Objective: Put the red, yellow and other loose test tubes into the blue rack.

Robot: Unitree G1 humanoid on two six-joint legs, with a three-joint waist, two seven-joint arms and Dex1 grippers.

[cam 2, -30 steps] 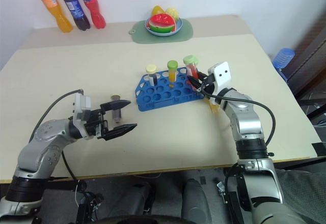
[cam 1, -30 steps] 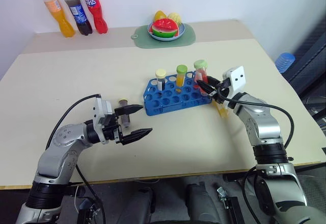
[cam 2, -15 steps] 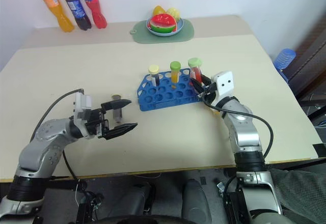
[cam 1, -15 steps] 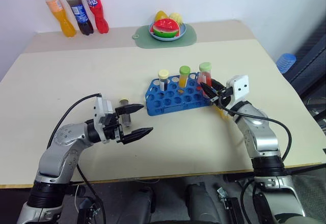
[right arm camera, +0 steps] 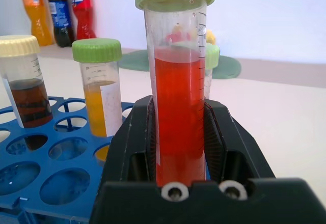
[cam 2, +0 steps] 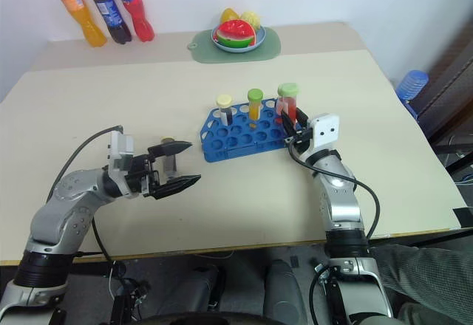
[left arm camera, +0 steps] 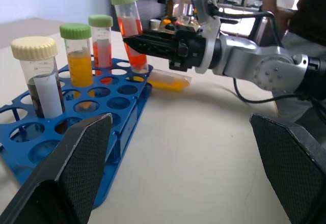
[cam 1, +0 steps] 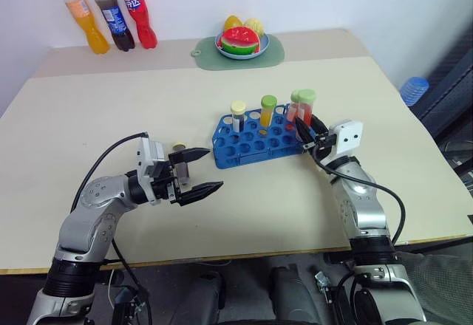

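Desk [cam 1: 244, 207] bare near front edge betw. both arms – wide free room there. Blue rack [cam 1: 255, 142] mid-desk; three capped tubes upright in its far row: brown/cream cap [cam 1: 237, 116], yellow/green cap [cam 1: 267, 111], red/green cap [left arm camera: 102, 40]. Front rows of holes open from above. Right gripper [cam 1: 305, 134] sits at rack's right end, clamped on another red tube [cam 1: 305, 107], upright, so that end is crowded. A yellow tube [left arm camera: 168, 79] lies on desk just beside that end. Left gripper [cam 1: 198, 171], jaws wide, left of rack, w/ a capped tube lying by its fingers. Bottles [cam 1: 111, 18] and fruit plate [cam 1: 241, 40] at far edge, well apart.
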